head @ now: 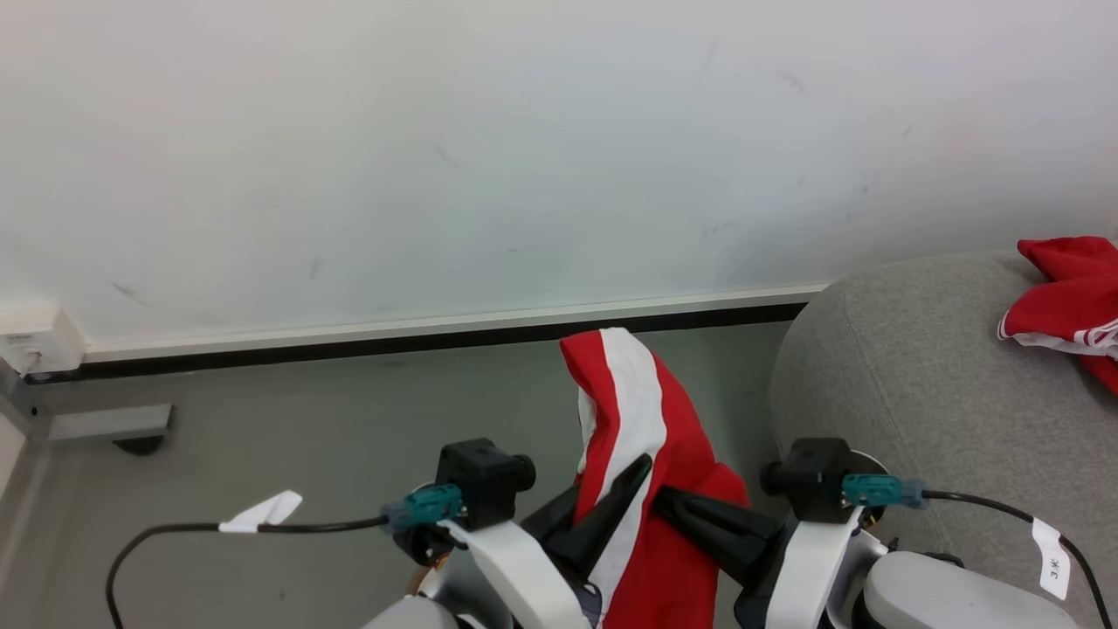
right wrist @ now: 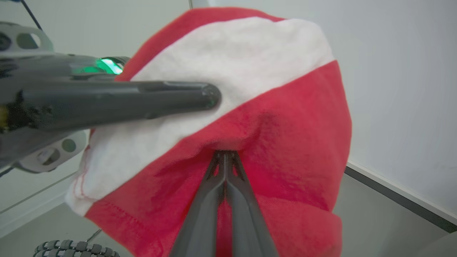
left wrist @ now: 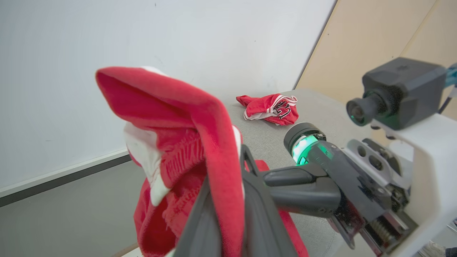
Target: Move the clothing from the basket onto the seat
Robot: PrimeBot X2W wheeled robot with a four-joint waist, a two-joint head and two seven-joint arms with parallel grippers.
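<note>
My left fingers (left wrist: 257,208) and right fingers (right wrist: 213,208) are both clamped on one red, white-striped garment (head: 624,402), holding it clear above the floor (head: 306,419) beside the seat (head: 917,367), where a second red garment (head: 1066,297) lies, so it won't drag.

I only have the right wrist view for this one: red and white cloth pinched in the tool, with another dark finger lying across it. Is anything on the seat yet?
Observer: Yes. The left wrist view shows a crumpled red garment with black numerals lying on the grey seat.
Operator: And that other finger, is it gripping too?
Observer: It belongs to the left tool, and the held garment passes between its two fingers.
Operator: Is the held piece over the seat?
Observer: Not yet. In the head view it hangs above the floor, left of the seat's rounded edge.
</note>
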